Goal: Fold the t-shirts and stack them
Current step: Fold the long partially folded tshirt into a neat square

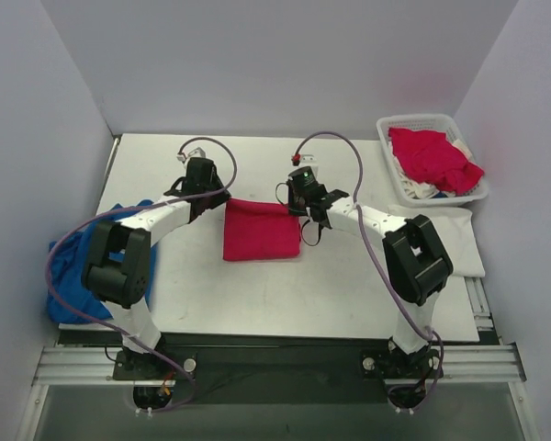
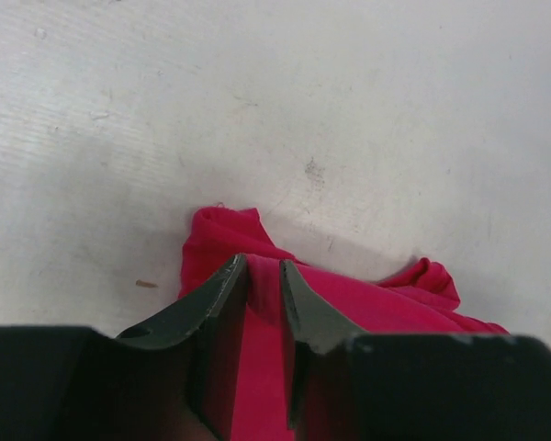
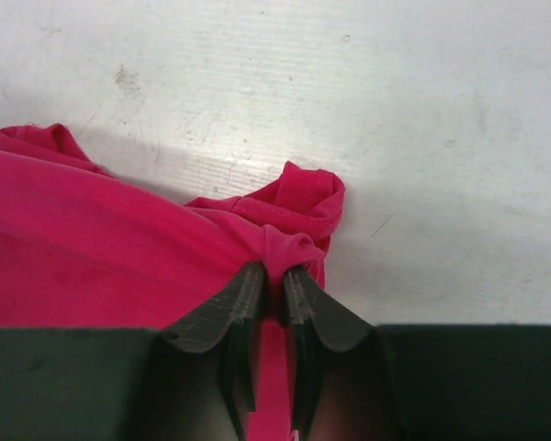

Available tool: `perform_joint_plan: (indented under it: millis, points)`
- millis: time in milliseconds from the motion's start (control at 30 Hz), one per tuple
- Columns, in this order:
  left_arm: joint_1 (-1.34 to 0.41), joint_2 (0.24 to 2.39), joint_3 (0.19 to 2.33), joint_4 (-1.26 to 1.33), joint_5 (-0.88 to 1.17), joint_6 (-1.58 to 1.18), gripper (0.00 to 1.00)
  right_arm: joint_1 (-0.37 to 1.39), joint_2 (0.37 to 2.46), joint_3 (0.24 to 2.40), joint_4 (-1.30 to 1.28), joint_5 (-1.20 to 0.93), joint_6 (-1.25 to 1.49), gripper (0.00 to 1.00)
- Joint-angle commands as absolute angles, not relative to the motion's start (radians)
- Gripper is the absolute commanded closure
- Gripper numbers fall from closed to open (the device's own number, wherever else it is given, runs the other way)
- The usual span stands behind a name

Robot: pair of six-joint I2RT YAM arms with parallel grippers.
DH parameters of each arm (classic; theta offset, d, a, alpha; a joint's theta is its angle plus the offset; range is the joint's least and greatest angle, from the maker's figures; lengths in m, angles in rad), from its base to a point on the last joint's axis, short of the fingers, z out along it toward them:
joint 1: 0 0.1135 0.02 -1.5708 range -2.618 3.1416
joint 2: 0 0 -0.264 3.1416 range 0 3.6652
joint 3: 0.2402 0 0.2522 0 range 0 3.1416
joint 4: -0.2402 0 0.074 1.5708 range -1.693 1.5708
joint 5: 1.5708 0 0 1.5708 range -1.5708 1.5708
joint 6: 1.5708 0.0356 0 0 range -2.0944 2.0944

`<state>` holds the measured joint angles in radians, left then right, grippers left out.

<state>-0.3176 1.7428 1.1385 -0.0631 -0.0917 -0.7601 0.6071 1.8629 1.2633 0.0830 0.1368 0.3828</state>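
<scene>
Rectangle is the shape of the pinkish-red cloth t-shirt (image 1: 262, 230), folded flat in the middle of the white table (image 1: 349, 294), its slightly longer side running left to right. Both tools sit on its far edge, so the cloth lies from them toward the arm bases. The left gripper (image 2: 262, 266) is at the far-left corner, jaws a little apart with red cloth in the gap; whether they pinch it cannot be told. The right gripper (image 3: 275, 271) is at the far-right corner, jaws narrow and nipping a bunched tuck. Neither arm is nearer. A further fold would probably carry this far edge toward the bases. More shirts wait in the white plastic lattice basket (image 1: 421, 118), far right.
</scene>
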Motion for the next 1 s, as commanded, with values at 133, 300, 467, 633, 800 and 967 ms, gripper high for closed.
perform_joint_plan:
  millis: [133,300,467,633,800,967]
  points:
    - [-0.299,1.839,1.293,0.043,-0.052,-0.709,0.53,0.563,1.841,1.351,0.064,0.19,0.377,0.69]
    - [-0.301,1.786,1.31,0.06,-0.104,-0.681,0.47,0.557,1.809,1.378,0.032,0.218,0.35,0.68]
    - [-0.313,1.669,1.224,0.064,-0.107,-0.658,0.45,0.569,1.747,1.332,0.014,0.195,0.36,0.68]
    - [-0.344,1.626,1.137,0.026,-0.043,-0.655,0.45,0.607,1.749,1.287,0.005,0.16,0.393,0.68]
    - [-0.371,1.641,1.074,0.021,-0.031,-0.663,0.45,0.618,1.786,1.267,-0.028,0.115,0.41,0.68]
    - [-0.374,1.687,1.032,0.028,-0.015,-0.669,0.45,0.592,1.827,1.238,-0.014,0.035,0.433,0.68]
